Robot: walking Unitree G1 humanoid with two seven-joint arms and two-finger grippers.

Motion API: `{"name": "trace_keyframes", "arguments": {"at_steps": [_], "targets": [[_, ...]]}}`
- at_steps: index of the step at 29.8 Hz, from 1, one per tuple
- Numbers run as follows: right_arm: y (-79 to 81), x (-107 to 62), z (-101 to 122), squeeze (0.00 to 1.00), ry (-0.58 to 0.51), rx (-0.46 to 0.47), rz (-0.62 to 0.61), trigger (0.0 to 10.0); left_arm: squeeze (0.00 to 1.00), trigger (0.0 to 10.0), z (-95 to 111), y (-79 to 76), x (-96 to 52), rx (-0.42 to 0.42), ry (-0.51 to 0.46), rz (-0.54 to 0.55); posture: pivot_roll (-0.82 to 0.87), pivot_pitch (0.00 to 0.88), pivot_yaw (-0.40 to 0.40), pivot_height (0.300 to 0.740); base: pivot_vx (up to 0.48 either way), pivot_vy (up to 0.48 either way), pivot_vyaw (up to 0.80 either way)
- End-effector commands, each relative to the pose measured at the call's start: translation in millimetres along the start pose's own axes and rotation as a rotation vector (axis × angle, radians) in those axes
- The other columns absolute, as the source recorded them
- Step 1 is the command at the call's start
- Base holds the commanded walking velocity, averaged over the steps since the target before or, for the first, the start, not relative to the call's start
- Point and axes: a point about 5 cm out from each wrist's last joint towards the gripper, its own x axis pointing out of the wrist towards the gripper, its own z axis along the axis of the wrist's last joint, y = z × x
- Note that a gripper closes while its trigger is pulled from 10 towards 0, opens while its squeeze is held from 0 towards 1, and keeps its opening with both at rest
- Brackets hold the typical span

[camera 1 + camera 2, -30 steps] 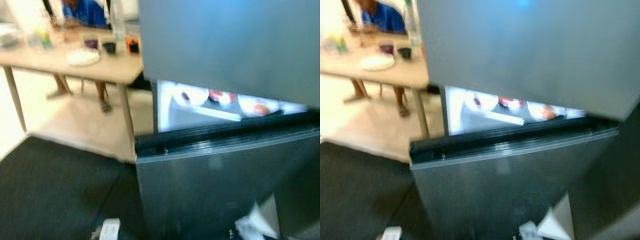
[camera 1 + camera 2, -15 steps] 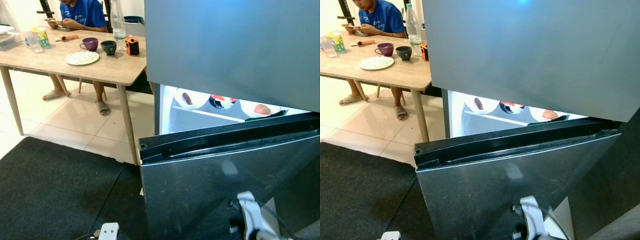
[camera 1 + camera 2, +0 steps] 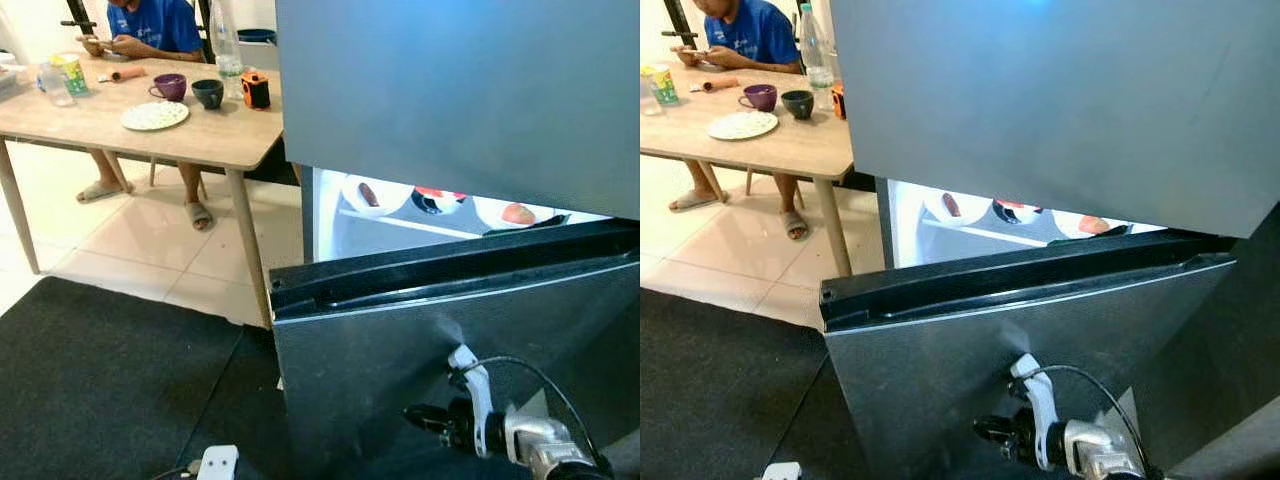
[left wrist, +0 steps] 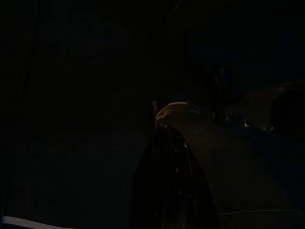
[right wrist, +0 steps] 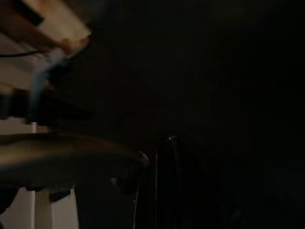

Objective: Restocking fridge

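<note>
Right end effector point(image 3: 425, 414) is raised against the lower front of the fridge door point(image 3: 970, 370); half a second ago only its white wrist bracket was seen lower down, and a second ago the view was blurred by motion. Whether its black fingers are apart or together cannot be told, as they are small and dark against the dark panel. The camera has steadied, so the approach is judged finished and a push on the door is judged likely: the restocking itself appears done or nearly so.

Left end effector is seen in the left wrist view as a dark outline point(image 4: 167, 191); its state cannot be told either.

Fridge door is noted as ajar, a flat brushed dark-grey metal slab with a glossy black top edge. Behind it a lit white interior is seen, with pale round bowls point(image 3: 372, 193) of food on a shelf. The upper door point(image 3: 460, 90) is a matte blue-grey panel.

A pale wood-grain surface point(image 3: 110, 135) stands to the left, carrying cups and a plate point(image 3: 154, 115); a person point(image 3: 150, 25) is seated behind it. The floor is glossy tile beside a black textured mat point(image 3: 100, 380).
</note>
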Motion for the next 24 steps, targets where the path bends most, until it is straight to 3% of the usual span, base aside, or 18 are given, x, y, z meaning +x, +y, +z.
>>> {"name": "trace_keyframes", "arguments": {"at_steps": [1, 4, 6, 7, 9, 10, 12, 14, 19, 22, 24], "targets": [[-2.9, 7.6, 26, 0.0, -0.047, -0.09, 0.003, 10.0, 0.0, 10.0, -5, 0.6, -0.8, 0.007, 0.018, 0.0, -0.08, 0.034, -0.028, 0.74, 0.0, 0.0, 0.0], [-12.3, 21.3, 74, 0.0, -0.148, -0.271, -0.171, 10.0, 0.0, 10.0, -4, 0.4, -0.7, 0.006, 0.017, 0.001, -0.07, 0.037, -0.029, 0.74, 0.0, 0.0, 0.0], [-16.2, 25.3, 98, 0.0, -0.199, -0.346, -0.273, 10.0, 0.0, 10.0, -4, 0.3, -0.6, 0.004, 0.016, 0.001, -0.07, 0.037, -0.029, 0.74, 0.0, 0.0, 0.0], [-16.2, 25.3, 98, 0.0, -0.199, -0.346, -0.273, 10.0, 0.0, 10.0, -4, 0.3, -0.6, 0.004, 0.016, 0.001, -0.07, 0.037, -0.029, 0.74, 0.0, 0.0, 0.0], [-18.6, 28.6, 125, 0.0, -0.259, -0.407, -0.373, 10.0, 0.0, 10.0, -5, 0.6, -0.7, 0.003, 0.017, 0.001, -0.07, 0.042, -0.028, 0.74, 0.0, 0.0, 0.0], [-18.6, 28.6, 125, 0.0, -0.259, -0.407, -0.373, 10.0, 0.0, 10.0, -5, 0.6, -0.7, 0.003, 0.017, 0.001, -0.07, 0.042, -0.028, 0.74, 0.0, 0.0, 0.0], [-20.5, 30.5, 154, 0.0, -0.303, -0.478, -0.502, 10.0, 0.0, 10.0, -5, 0.6, -0.8, 0.002, 0.018, 0.001, -0.07, 0.042, -0.028, 0.74, 0.0, 0.0, 0.0], [-18.2, 33.5, 161, 0.0, -0.328, -0.48, -0.502, 10.0, 0.0, 10.0, -5, 0.7, -0.9, 0.0, 0.018, 0.001, -0.07, 0.042, -0.028, 0.74, 0.0, 0.0, 0.0], [-13.8, 41.5, 147, 0.0, -0.281, -0.47, -0.436, 10.0, 0.0, 10.0, -5, 1.1, -1.0, -0.004, 0.015, 0.001, -0.06, 0.044, -0.031, 0.74, 0.0, 0.0, 0.0], [-10.6, 48.7, 95, 0.0, -0.084, -0.465, -0.372, 10.0, 0.0, 10.0, -5, 0.8, -1.0, -0.006, 0.014, -0.001, -0.06, 0.044, -0.031, 0.74, 0.0, 0.0, 0.0], [-14.8, 39.3, 39, 0.0, 0.094, -0.372, -0.455, 10.0, 0.0, 10.0, -5, 0.1, -0.8, -0.005, 0.016, -0.003, -0.06, 0.044, -0.031, 0.74, 0.0, 0.0, 0.0]]}}
